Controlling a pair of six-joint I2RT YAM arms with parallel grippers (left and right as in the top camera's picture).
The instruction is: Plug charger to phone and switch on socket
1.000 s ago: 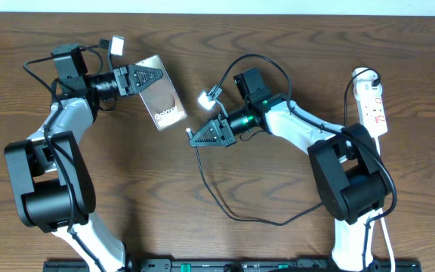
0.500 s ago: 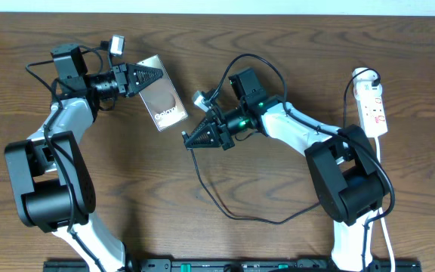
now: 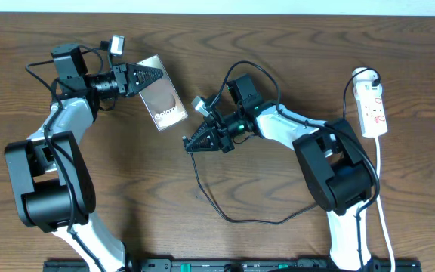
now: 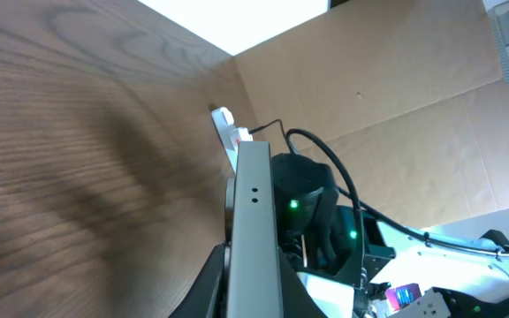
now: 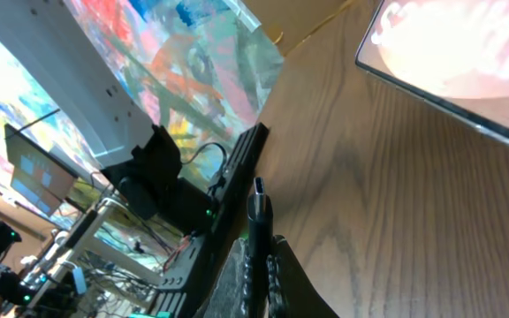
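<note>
1. Left gripper is clamped on one long edge of the phone. In the left wrist view the phone shows edge-on between the jaws. It is lifted, not resting on the table.
2. Right gripper is pinched on the charger just behind the plug tip, which sticks out past the fingers. The tip sits near the phone's lower edge, not touching it.
3. Handling, phone: I judge it rigid, light and smooth-backed. An edge grip like this could let it pivot when the plug pushes in, so the push should run along the jaw line.
4. Handling, charger: the tip is small and stiff, and the cable is thin and limp, lying in a slack loop on the table. Holding close behind the tip is right; further back it would buckle.
5. The socket lies at the far right of the table, well apart from both grippers. Its switch position is too small to read.
6. Containers: none in view.
</note>
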